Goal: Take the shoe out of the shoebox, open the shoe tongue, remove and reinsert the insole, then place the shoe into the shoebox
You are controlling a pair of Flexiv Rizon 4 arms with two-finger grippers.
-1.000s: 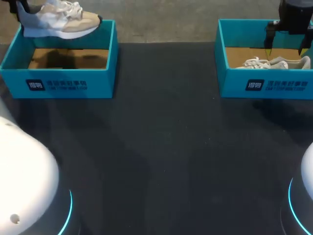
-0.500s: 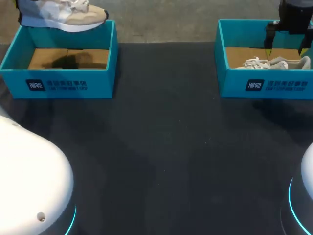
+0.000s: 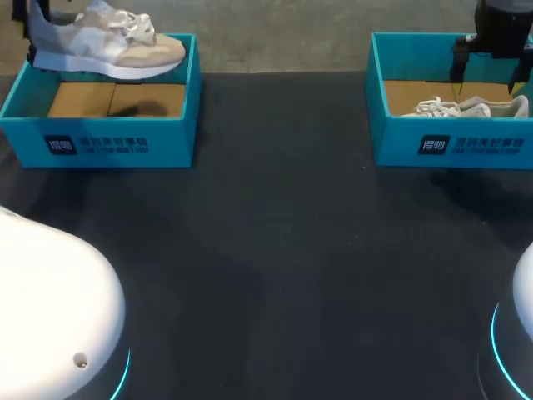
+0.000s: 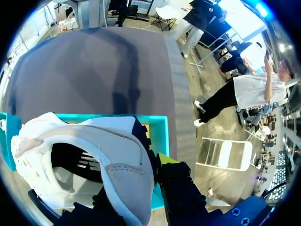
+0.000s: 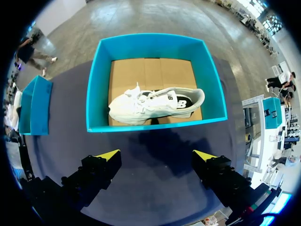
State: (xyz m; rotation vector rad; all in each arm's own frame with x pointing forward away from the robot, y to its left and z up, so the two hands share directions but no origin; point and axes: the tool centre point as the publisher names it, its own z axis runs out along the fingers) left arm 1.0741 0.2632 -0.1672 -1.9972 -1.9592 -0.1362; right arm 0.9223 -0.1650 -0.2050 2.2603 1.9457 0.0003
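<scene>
Across the dark tabletop you see two open teal boxes set well apart near the far edge, each with a brown cardboard floor. At the near corners, the white bases of your left arm and your right arm bulge into the head view.

The left shoebox stands on your left, a shadow on its floor. The right shoebox stands on your right.

Above the far wall of the left shoebox hangs the beige-and-white shoe. It is sole down and roughly level, with its toe pointing toward the middle of the tabletop, and it is clear of the box floor. In the left wrist view this shoe fills the foreground, its opening facing the camera and the teal box beneath it.

The white shoe lies sole down on the floor of the right shoebox, its laces facing up.

Your left hand holds the beige-and-white shoe by the heel. One of its yellow fingertips sits against the outside of the grey heel, and the other is hidden by the shoe.

Your right hand hovers over the right shoebox with its fingers spread wide and nothing between them. The white shoe lies ahead of the tips, untouched.
</scene>
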